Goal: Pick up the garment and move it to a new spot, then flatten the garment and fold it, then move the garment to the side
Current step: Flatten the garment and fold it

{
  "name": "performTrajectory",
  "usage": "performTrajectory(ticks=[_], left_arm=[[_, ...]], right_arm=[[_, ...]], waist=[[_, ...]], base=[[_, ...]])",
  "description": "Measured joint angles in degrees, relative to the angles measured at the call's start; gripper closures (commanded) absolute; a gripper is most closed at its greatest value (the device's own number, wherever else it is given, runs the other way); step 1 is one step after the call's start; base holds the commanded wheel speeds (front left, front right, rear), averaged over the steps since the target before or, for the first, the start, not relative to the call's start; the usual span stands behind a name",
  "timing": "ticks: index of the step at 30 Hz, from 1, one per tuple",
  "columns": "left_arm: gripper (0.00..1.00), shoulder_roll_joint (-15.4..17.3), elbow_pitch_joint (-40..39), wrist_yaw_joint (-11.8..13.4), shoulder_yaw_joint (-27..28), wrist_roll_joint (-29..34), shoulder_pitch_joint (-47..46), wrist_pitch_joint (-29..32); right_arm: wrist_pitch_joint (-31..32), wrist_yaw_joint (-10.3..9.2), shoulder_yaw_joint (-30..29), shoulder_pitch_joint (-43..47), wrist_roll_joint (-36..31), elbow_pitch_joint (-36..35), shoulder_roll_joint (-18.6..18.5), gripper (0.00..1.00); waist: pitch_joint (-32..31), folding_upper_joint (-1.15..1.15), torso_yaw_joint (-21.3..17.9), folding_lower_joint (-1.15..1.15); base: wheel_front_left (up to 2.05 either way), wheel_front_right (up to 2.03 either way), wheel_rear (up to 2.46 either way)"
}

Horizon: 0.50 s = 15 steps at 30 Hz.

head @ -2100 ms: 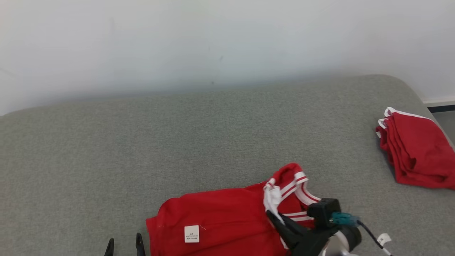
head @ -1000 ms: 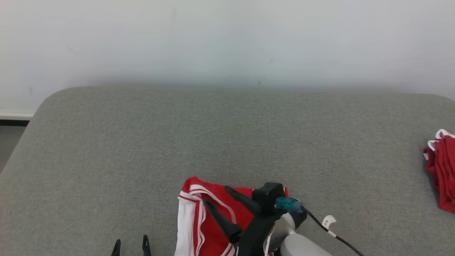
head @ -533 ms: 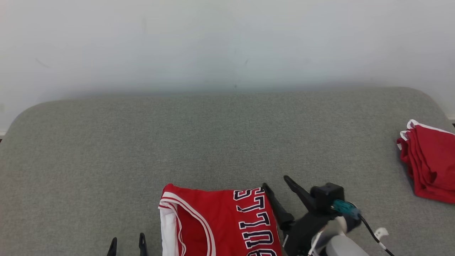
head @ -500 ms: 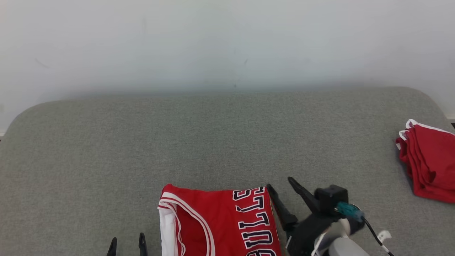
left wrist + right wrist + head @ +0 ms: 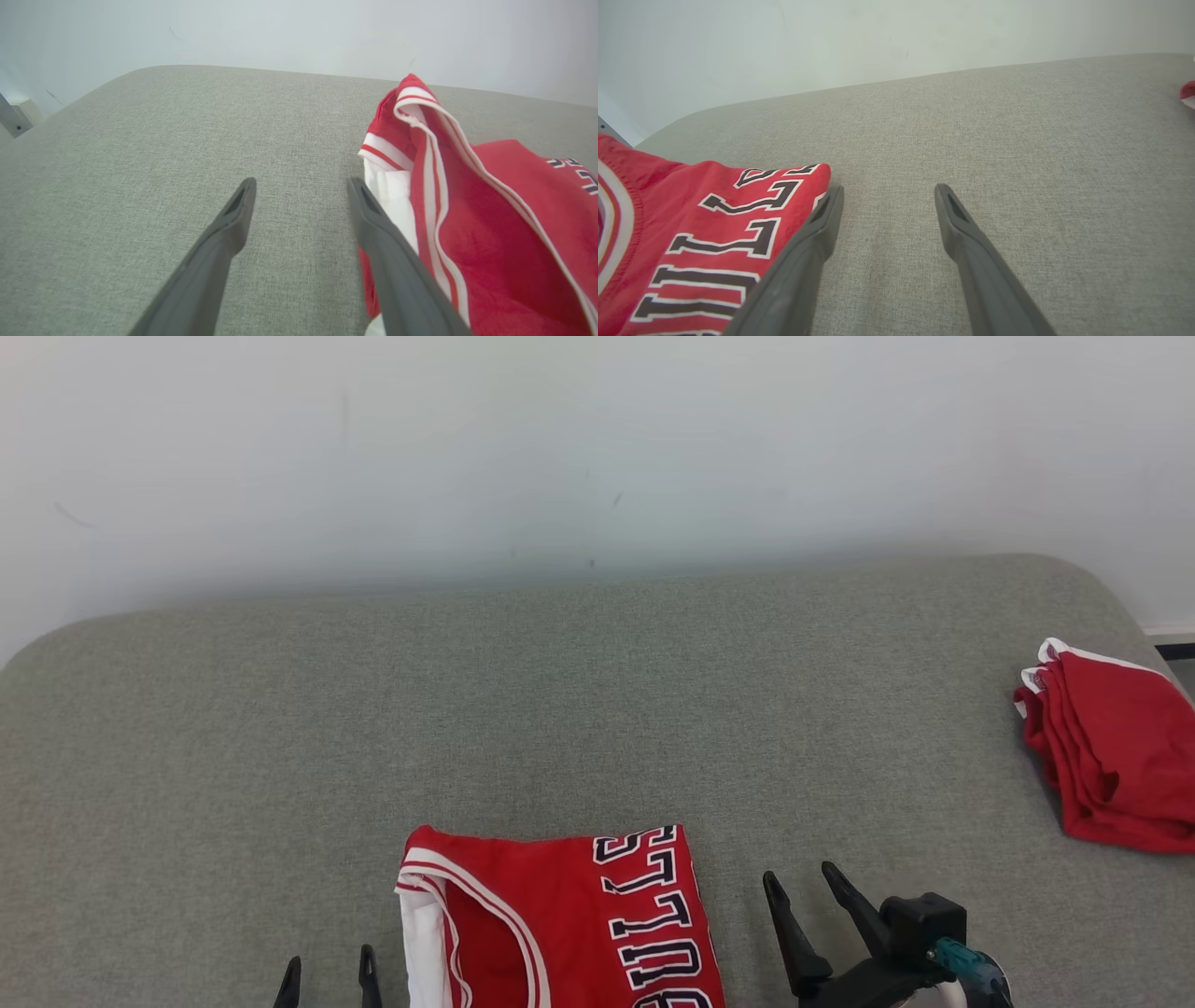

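Garment [image 5: 551, 924]: the lower part is cut off by the bottom edge of the head view, so its full extent cannot be told.
Lettering [image 5: 649, 905]: "ULLS" can be read, and the letter below it is cut by the edge.
Left claw [image 5: 329, 957]: all but the two fingertips is cut off below.
Right claw [image 5: 796, 872]: the wrist is cut off at the bottom edge.
Red pile [image 5: 1111, 756]: the right side is cut off, and the number of pieces cannot be told.
Left wrist view: a strip of garment is hidden behind one finger [image 5: 397, 270].
Red scrap [image 5: 1188, 91]: too little is shown at the right edge for it to be identified.
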Motion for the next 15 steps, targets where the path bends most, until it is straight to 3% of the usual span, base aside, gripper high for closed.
performTrajectory(ticks=[15], left_arm=[[0.0, 0.01, -0.99, -0.23, 1.71, 1.38, 1.2, 0.0]], right_arm=[[-1.75, 0.0, -8.29, 3.75, -7.01, -1.33, 2.12, 0.0]], waist=[[-0.91, 0.0, -1.68, 0.0]], base=[[0.0, 0.0, 0.0]])
